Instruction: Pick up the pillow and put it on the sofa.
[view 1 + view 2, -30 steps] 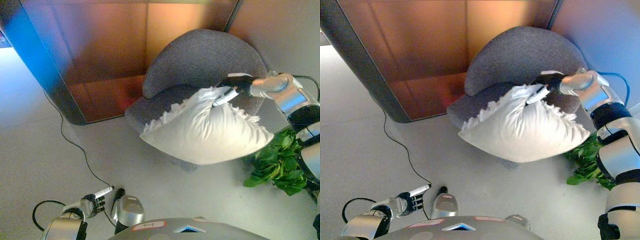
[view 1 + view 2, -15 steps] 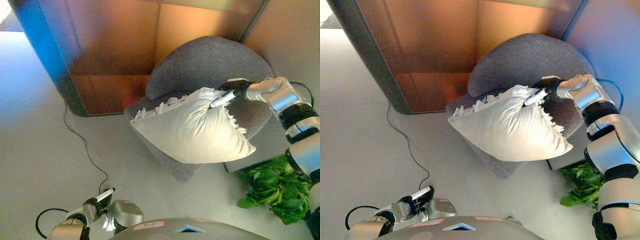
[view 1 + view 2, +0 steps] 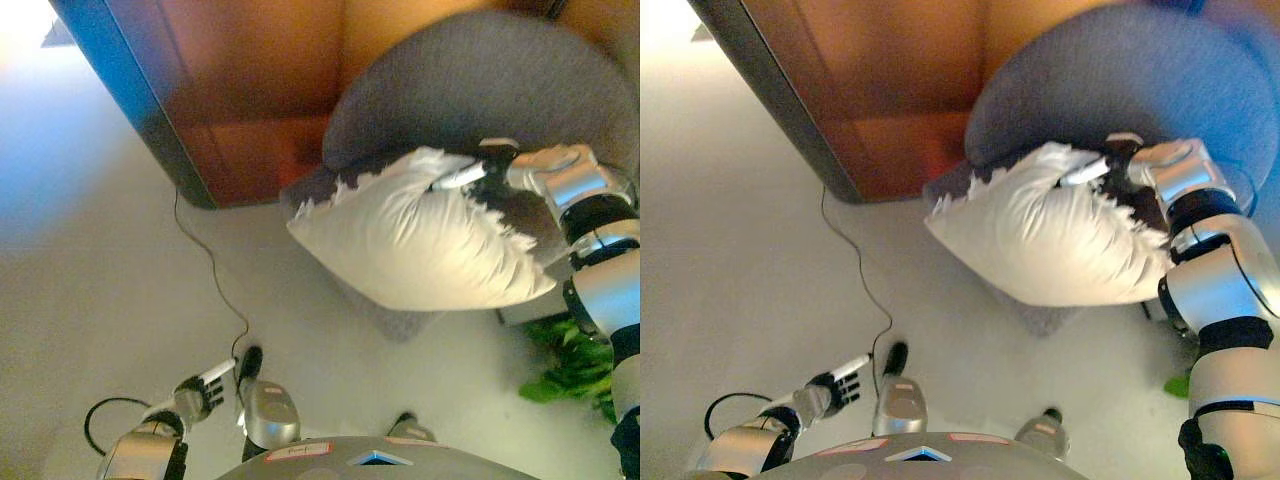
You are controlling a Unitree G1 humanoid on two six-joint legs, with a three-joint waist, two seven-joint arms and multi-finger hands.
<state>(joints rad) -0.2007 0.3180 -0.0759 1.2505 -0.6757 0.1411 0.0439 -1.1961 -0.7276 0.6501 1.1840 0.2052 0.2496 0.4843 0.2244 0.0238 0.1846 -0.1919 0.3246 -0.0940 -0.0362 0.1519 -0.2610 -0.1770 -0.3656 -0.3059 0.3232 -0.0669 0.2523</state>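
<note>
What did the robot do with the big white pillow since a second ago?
The right robot hand kept its pinch on the pillow and carried it further over the grey sofa seat. The view shifted too, because the robot's head moved. The left robot hand stayed low and empty.

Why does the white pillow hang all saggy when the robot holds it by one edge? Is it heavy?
The white pillow is probably soft and floppy: it bulges and droops below the right hand pinching its fringed edge. It is likely light for its size, since one hand carries it. It should slump rather than roll on the grey sofa.
</note>
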